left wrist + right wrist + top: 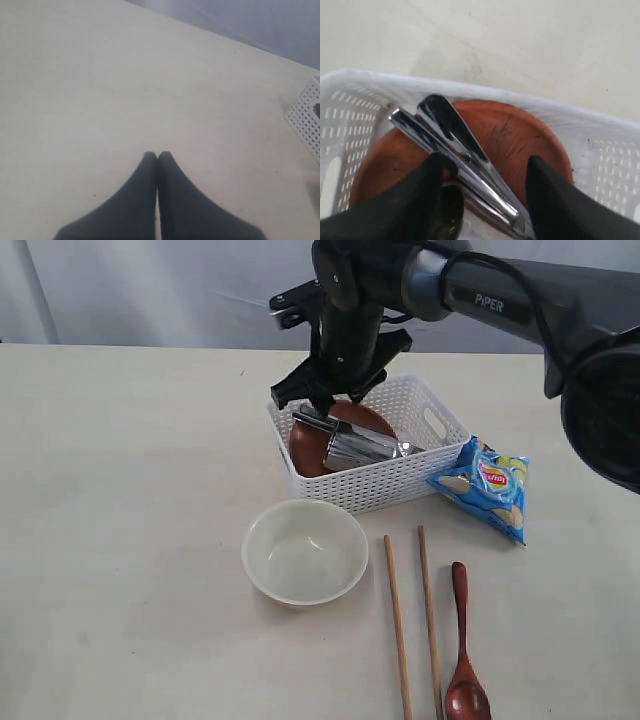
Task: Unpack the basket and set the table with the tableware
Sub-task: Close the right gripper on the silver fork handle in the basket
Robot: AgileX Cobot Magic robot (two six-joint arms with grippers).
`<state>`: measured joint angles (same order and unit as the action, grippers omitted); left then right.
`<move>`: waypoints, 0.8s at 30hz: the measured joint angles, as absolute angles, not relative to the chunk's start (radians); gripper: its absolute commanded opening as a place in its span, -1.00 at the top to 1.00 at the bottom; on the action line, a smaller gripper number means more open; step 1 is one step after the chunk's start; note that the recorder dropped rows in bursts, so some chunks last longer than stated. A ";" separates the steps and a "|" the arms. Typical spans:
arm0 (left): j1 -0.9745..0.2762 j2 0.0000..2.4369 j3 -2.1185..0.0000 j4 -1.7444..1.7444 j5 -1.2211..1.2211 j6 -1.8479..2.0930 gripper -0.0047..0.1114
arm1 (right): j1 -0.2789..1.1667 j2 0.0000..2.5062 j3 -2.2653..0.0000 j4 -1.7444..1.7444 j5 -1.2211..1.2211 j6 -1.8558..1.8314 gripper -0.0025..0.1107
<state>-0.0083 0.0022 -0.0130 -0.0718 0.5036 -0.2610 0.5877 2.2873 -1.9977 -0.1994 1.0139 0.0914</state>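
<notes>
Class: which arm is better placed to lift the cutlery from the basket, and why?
Right. The right hand, open, straddles the cutlery inside the basket; the left hand is shut over bare table.

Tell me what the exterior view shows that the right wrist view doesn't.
Exterior only: the cream round bowl, two wooden chopsticks, dark wooden spoon and blue crinkly chips bag, lying on the pale beige tabletop. Both: the right gripper, jaws open astride the steel cutlery handles, and the white lattice plastic basket with the reddish-brown round plate inside.
</notes>
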 measured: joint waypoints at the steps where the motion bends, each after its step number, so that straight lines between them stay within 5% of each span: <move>1: -0.008 0.002 -0.013 -0.072 0.504 -0.261 0.92 | 0.588 2.287 -1.998 -0.199 0.999 0.077 0.04; 10: -0.008 0.002 -0.013 -0.072 0.504 -0.261 0.92 | 0.588 2.287 -1.998 -0.199 0.956 -0.102 0.34; 24: -0.008 0.002 -0.013 -0.072 0.504 -0.261 0.92 | 0.588 2.326 -1.998 -0.199 0.949 -0.186 0.34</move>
<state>-0.0083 0.0022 -0.0130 -0.0718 0.5036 -0.2610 0.5877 2.3264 -1.9977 -0.1994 0.9495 -0.1863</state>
